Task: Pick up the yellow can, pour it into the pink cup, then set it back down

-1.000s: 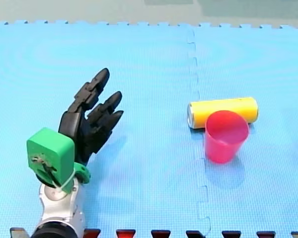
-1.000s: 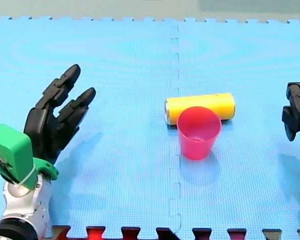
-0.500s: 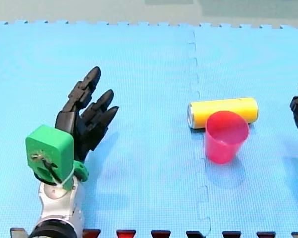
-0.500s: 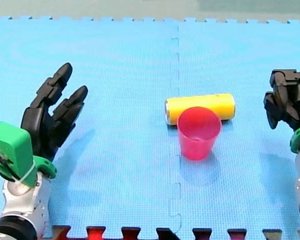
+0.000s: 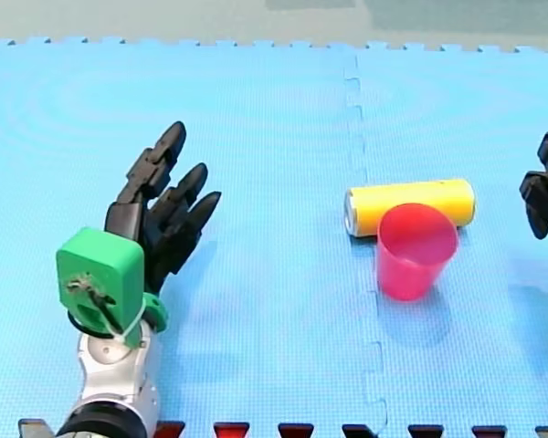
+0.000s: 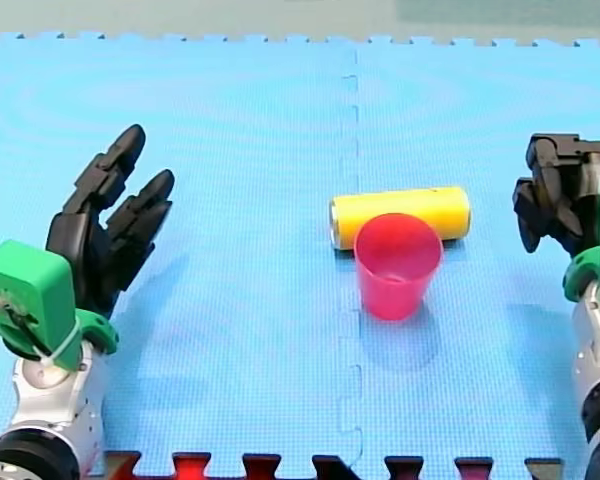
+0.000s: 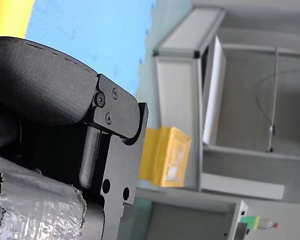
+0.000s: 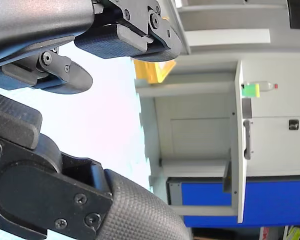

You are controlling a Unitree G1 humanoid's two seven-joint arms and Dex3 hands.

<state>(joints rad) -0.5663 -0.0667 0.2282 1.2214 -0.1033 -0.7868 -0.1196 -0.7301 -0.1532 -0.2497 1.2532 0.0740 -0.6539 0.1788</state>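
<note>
At the left front of the blue interlocking foam mat (image 5: 256,119), the robot's black three-finger left hand (image 5: 160,219) is raised above the surface, empty and unclenched, well apart from the work items. Right of the mat's centre seam, the yellow cylindrical metal can (image 5: 411,203) lies on its side, its long axis parallel to the mat's far edge and its silver end facing the seam. The pink translucent plastic cup (image 5: 416,251) stands upright just in front of the can, mouth up; whether the two touch cannot be determined. Near the mat's right edge, the black right hand (image 6: 560,200) hovers level with the can, empty, with its fingers curled inward. Handling assessment: the can is probably light, with a stiff but dentable wall and a smooth skin, and it is likely to roll when nudged. Grasp it around mid-barrel from above or from the far side, since the cup obstructs the near side. The cup looks light and could tip on contact.
</note>
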